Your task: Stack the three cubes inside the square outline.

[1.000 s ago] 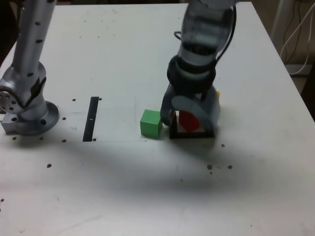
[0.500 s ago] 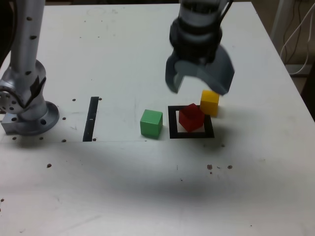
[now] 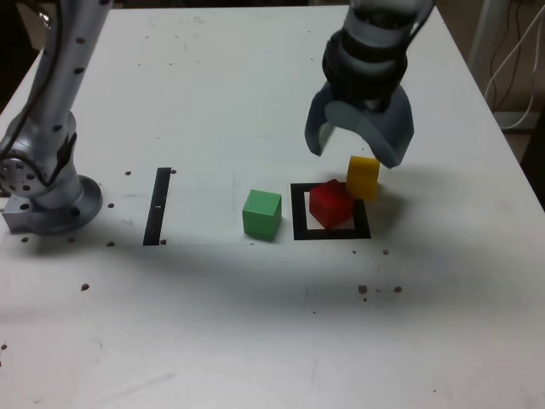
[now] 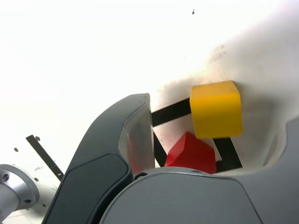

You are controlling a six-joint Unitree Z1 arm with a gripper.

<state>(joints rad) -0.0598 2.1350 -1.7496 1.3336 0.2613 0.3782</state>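
The red cube [image 3: 330, 204] rests inside the square outline [image 3: 332, 233], turned a little askew. Just outside the outline's far right corner stands the yellow cube [image 3: 363, 177]. The green cube [image 3: 261, 213] sits on the table to the exterior view's left of the outline. My gripper [image 3: 353, 154] hangs open above and slightly behind the red and yellow cubes, holding nothing. In the wrist view the yellow cube [image 4: 216, 109] and the red cube [image 4: 191, 154] show between the spread fingers [image 4: 110, 158], with part of the outline [image 4: 170, 112] visible.
A straight black strip [image 3: 158, 204] lies at the exterior view's left, near the arm's metal base [image 3: 47, 198]. White cables [image 3: 511, 60] hang past the table's right edge. Small dark specks dot the white tabletop [image 3: 255, 324].
The gripper was down around the red cube a second ago; it has let go, risen and drifted toward the exterior view's right. The red cube stays in the outline.
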